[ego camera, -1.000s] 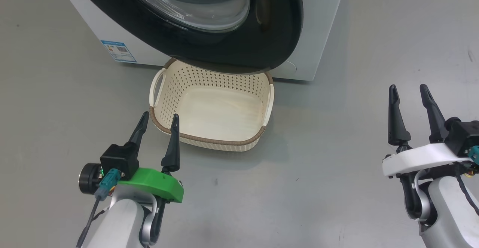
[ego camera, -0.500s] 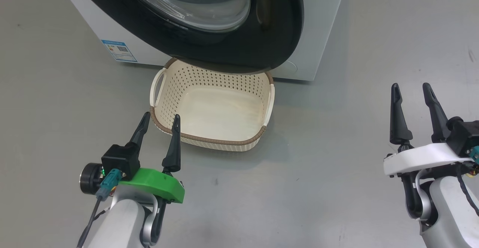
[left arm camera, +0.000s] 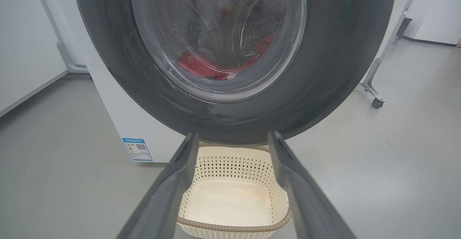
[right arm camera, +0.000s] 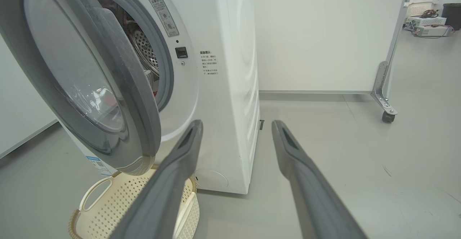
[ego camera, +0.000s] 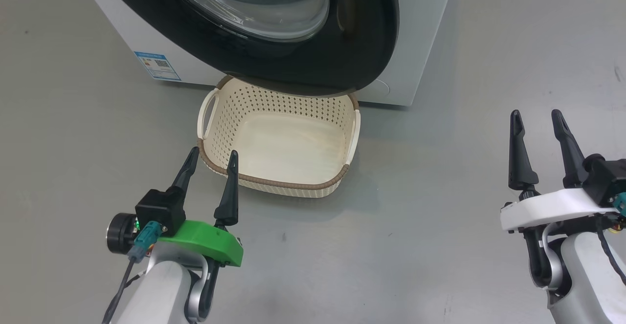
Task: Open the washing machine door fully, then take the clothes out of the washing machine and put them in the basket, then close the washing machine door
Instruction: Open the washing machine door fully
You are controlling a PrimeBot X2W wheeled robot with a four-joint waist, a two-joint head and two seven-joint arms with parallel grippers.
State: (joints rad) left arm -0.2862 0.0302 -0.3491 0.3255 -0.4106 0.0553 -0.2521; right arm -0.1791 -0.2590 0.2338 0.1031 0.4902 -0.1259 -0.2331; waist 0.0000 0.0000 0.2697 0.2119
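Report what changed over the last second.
Nothing visibly moved; the head view crept slightly, which is the camera. Nothing was taken hold of or let go. As before, the left gripper and right gripper are open and empty, the door is partly open, the clothes are inside and the basket is empty.

The washing machine door (ego camera: 293, 65) overhangs the basket's (ego camera: 283, 187) far end; the rest stands open.

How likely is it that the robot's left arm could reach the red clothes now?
Probably not: the partly open door hangs between the left gripper and the clothes, which lie behind its glass. It likely needs swinging wider first.
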